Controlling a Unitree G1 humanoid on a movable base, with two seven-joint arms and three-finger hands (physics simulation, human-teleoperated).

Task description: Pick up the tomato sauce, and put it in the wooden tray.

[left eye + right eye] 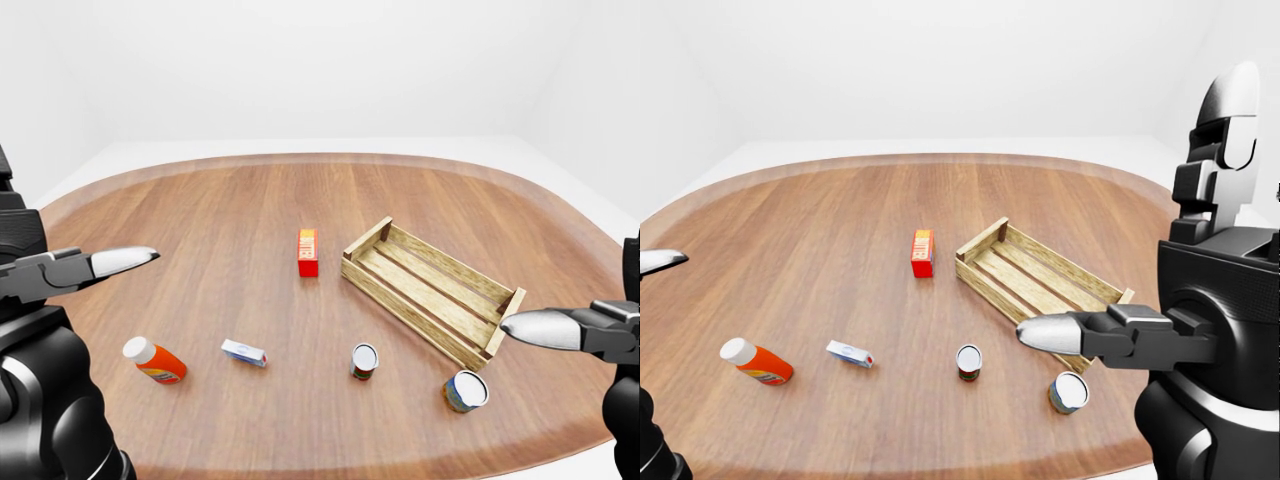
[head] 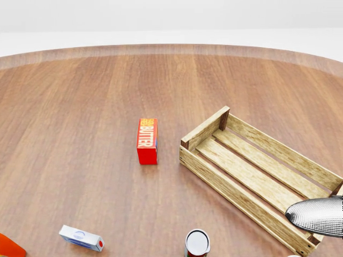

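Left-eye view: the sauce can [image 1: 364,360] stands near the table's [image 1: 200,220] bottom edge, just below the tray [image 1: 430,290]. Rigid, smooth, probably slippery; grip its sides. Both hands' [image 1: 95,265] [image 1: 545,328] states are unclear.

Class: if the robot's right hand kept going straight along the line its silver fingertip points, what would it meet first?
Probably nothing soon. The right hand points toward the view's left, seemingly above the small red-labelled can and white box. Its height over the table is unclear, so this is uncertain.

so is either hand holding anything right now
Nothing is held. The left hand and right hand both hover off the table with nothing between their fingers; the tomato sauce can stands untouched.
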